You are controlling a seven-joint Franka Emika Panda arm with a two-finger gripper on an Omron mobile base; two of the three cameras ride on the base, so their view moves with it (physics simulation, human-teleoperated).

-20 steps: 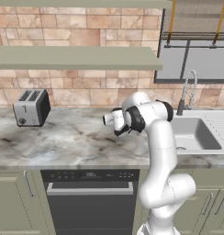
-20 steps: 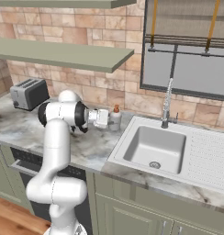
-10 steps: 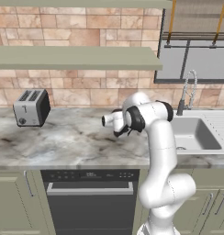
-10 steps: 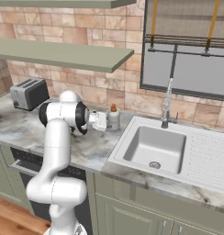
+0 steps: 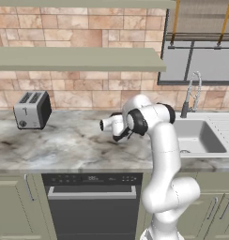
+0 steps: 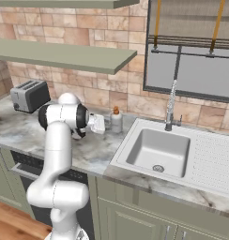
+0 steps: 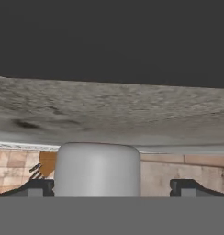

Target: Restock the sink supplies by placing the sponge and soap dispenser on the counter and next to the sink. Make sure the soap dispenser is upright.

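The soap dispenser (image 6: 116, 121), a pale bottle with an orange pump top, stands upright on the marble counter (image 6: 90, 152), close to the left rim of the sink (image 6: 158, 152). My gripper (image 6: 106, 125) is level with the bottle on its left and points at it, jaws open. In the hand view, which is rolled upside down, the bottle (image 7: 96, 167) sits between the two dark fingertips (image 7: 187, 186), with a clear gap on the right side. The sponge is out of view.
A silver toaster (image 5: 32, 110) stands at the far left of the counter (image 5: 64, 140). The arched chrome faucet (image 6: 171, 105) rises behind the basin, with the ribbed drainboard (image 6: 212, 157) to its right. A long shelf (image 5: 79, 58) hangs above the worktop. A dark dishwasher panel (image 5: 90, 201) sits below.
The hand has drawn back a little to the left, away from the soap dispenser. The bottle stays upright in the same spot and the jaws stay wide.
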